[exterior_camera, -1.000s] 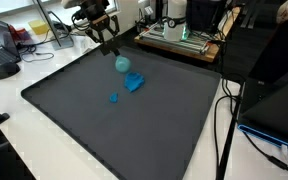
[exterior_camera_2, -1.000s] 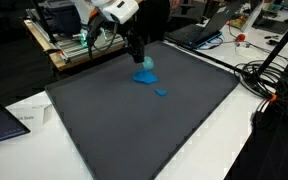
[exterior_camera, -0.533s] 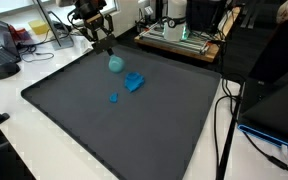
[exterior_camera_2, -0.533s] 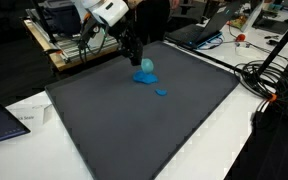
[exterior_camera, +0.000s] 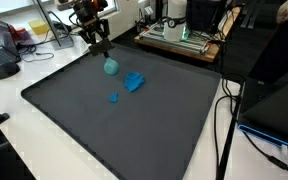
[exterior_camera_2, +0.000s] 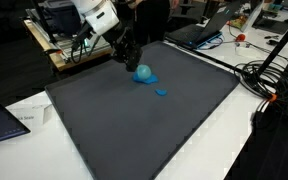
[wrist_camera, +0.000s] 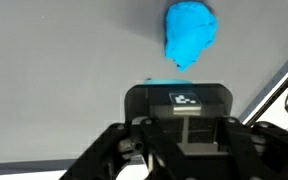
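Shifted: pincer and ball, further from blue lump. Pincer clenched on ball's black holder. Probably light, soft, rolls easily; grip at top.

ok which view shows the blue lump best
The wrist view: the blue lump sits large and unobstructed near the top edge, on the mat. In both exterior views it is only a small blue patch near the teal ball.

Bright even indoor light; soft shadows; wrist view blurry.
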Controlling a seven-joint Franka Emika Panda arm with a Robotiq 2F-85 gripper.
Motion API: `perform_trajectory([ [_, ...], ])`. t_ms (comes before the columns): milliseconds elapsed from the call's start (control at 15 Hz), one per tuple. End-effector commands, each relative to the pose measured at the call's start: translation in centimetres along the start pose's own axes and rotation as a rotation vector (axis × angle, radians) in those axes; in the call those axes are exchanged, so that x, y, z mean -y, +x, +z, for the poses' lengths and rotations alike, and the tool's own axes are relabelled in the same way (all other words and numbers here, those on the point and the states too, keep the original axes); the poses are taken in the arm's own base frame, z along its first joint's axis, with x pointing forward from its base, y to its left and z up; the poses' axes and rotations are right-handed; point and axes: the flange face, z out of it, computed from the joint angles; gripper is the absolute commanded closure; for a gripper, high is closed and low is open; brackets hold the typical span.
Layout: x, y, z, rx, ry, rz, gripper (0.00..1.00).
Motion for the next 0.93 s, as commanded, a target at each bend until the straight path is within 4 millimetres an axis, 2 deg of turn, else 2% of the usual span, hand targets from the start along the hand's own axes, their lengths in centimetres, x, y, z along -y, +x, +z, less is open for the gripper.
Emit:
perform_trajectory([
  [0, -0.35, 0.11, -0.26, 0.012, -0.005, 0.115, 0.79],
  [867, -0.04, -0.55, -0.59, 0.021, -0.002, 0.447, 0.79],
])
